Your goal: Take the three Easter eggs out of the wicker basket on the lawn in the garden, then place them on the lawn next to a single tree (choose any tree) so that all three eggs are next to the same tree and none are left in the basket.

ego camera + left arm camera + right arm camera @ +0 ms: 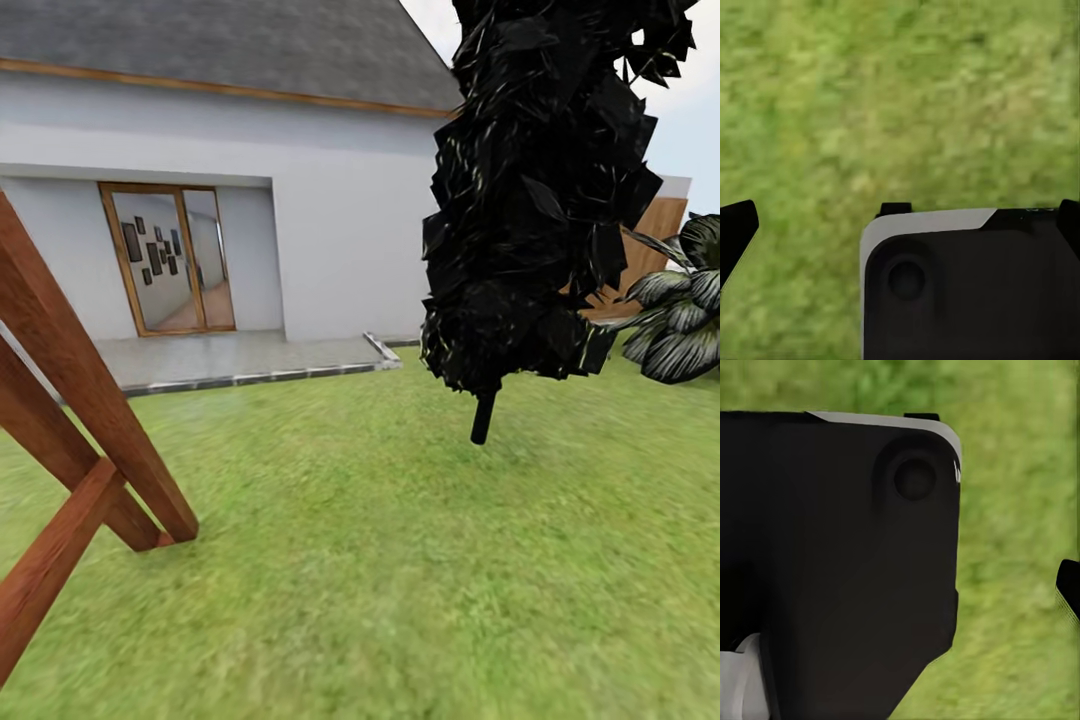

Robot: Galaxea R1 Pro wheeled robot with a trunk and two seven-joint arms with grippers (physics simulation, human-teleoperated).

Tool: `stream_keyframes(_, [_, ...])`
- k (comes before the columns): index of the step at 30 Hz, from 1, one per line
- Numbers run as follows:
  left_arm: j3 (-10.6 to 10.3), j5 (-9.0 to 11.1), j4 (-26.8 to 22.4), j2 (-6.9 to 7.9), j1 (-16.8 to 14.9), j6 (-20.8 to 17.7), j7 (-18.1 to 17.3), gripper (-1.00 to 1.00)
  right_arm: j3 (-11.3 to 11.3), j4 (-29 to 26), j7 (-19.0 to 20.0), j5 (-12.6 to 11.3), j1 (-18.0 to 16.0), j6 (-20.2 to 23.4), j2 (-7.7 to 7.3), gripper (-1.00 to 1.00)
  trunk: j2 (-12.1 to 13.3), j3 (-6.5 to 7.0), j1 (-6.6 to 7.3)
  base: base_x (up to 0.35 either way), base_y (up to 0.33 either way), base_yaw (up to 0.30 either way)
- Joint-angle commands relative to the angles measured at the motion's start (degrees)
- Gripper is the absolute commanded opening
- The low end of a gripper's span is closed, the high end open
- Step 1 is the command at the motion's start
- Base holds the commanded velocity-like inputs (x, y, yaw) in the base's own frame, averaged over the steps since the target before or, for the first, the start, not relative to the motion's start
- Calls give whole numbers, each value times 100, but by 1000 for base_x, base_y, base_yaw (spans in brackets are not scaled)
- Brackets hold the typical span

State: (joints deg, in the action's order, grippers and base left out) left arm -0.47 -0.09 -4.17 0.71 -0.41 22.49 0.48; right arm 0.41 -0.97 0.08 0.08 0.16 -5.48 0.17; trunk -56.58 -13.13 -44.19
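The Easter eggs and the wicker basket are out of view. The lawn [400, 560] spreads across the garden in front of me. No pale-trunked tree is in sight. My left gripper [900, 225] hangs open over grass, one black fingertip [736, 232] at each side of the left wrist view and nothing held between them. My right gripper [900, 585] also looks open above the grass. One of its fingertips [1069, 589] shows at the edge, and the other is hidden behind a black part of my own body [832, 562].
A tree with a thin black trunk [483, 415] and dark foliage stands ahead on the right. A pale-leaved plant [685, 320] grows at the far right. A brown wooden A-frame [90, 440] stands close on the left. Beyond are a grey patio [240, 358] and the white house [330, 210].
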Motion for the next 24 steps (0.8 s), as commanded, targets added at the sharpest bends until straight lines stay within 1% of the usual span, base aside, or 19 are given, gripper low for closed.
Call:
stream_keyframes(1, [-6,-2,4,1,-3,19,5,100,3,-8,1,0,2,-8,0,100,-3,-6,-4,330,0,0])
stream_keyframes(13, [-6,-6,4,-1,-3,19,9,100,3,-6,1,0,2,-10,0,100,-3,-6,-4,331,0,0])
stream_keyframes(19, [-6,-8,4,-1,-3,19,13,100,3,7,1,3,2,-6,0,100,-3,-12,-4,331,0,114])
stream_keyframes(24, [-6,-14,6,-1,-3,19,13,100,1,20,1,1,2,-6,0,100,-3,-14,-4,331,0,44])
